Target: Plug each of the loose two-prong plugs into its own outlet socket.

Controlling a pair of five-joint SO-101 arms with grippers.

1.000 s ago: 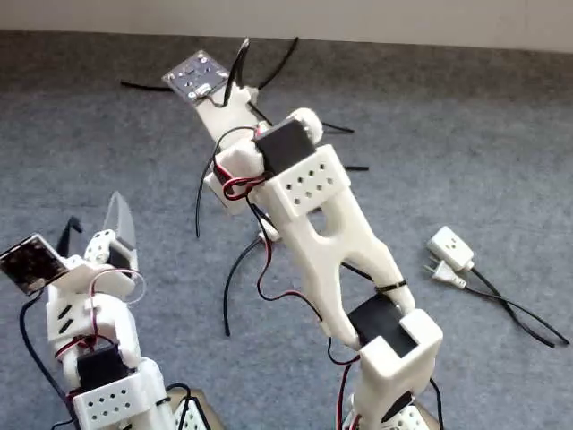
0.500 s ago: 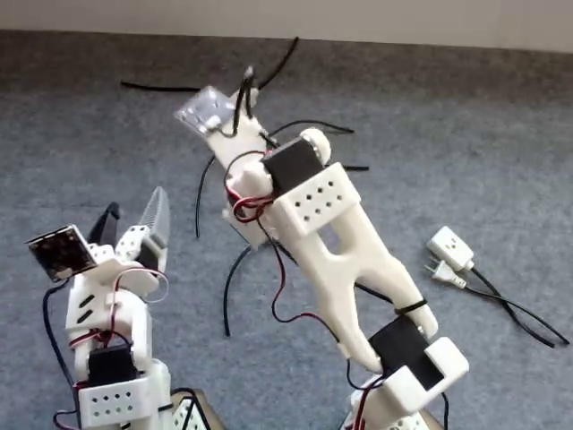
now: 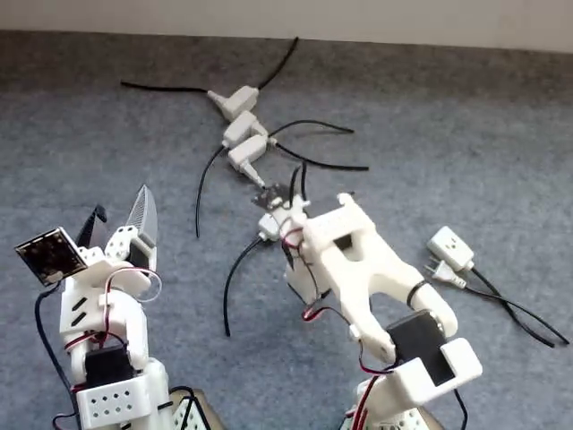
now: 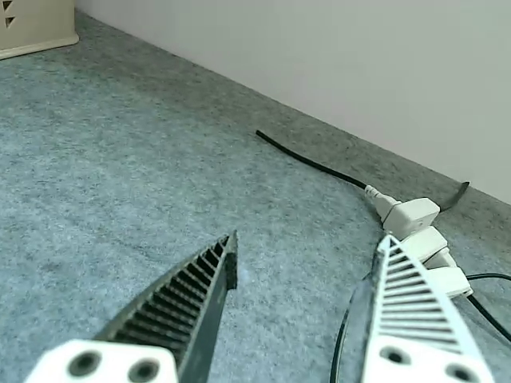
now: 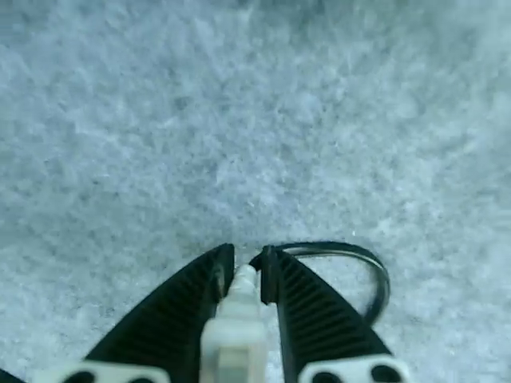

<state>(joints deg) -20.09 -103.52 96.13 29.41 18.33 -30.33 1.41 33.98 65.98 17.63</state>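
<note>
Three white plug-and-socket pieces [image 3: 243, 128] with black cords lie in a row on the grey carpet at the back; in the left wrist view the same pieces [image 4: 421, 238] sit beyond my fingers. Another white socket [image 3: 449, 244] lies at the right with a loose two-prong plug [image 3: 445, 272] just beside it. My right gripper [image 3: 269, 220] is low over the carpet at the centre, shut on a small white plug [image 5: 238, 307] whose black cord [image 5: 351, 254] loops beside it. My left gripper [image 3: 121, 215] stands open at the near left, holding nothing [image 4: 310, 243].
Loose black cords [image 3: 228, 287] trail across the middle of the carpet and one cord [image 4: 311, 163] runs toward the wall at the back. A pale wall [image 4: 359, 64] borders the far side. Bare carpet lies at the left [image 3: 81, 152] and right back.
My right arm has drawn back from the far cluster and folded down to the centre, uncovering the three white pieces. My left gripper shifted slightly right, then settled.
</note>
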